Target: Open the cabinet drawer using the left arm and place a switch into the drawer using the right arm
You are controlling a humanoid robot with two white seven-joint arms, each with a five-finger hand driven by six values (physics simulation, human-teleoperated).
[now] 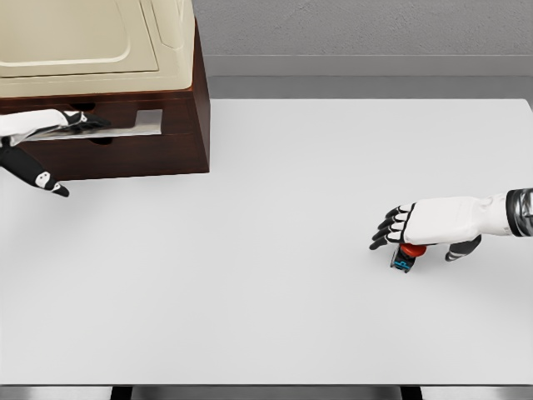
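Two hands show on my feed, well apart on a white table (pixel 275 317). My left hand (pixel 37 137) is at the table's far left corner, against the front of a dark wooden cabinet (pixel 179 146) with a cream top. Its fingers reach into the slot at the drawer (pixel 141 125) handle, thumb hanging below, but I cannot tell whether they grip it. The drawer front looks flush or nearly so. My right hand (pixel 429 223) is near the right edge, palm down, fingers stretched out and slightly spread, holding nothing. It hovers directly over the switch (pixel 406 255), a small red-capped piece with a blue base lying on the table, partly hidden beneath the palm. Bare tabletop lies between switch and cabinet.
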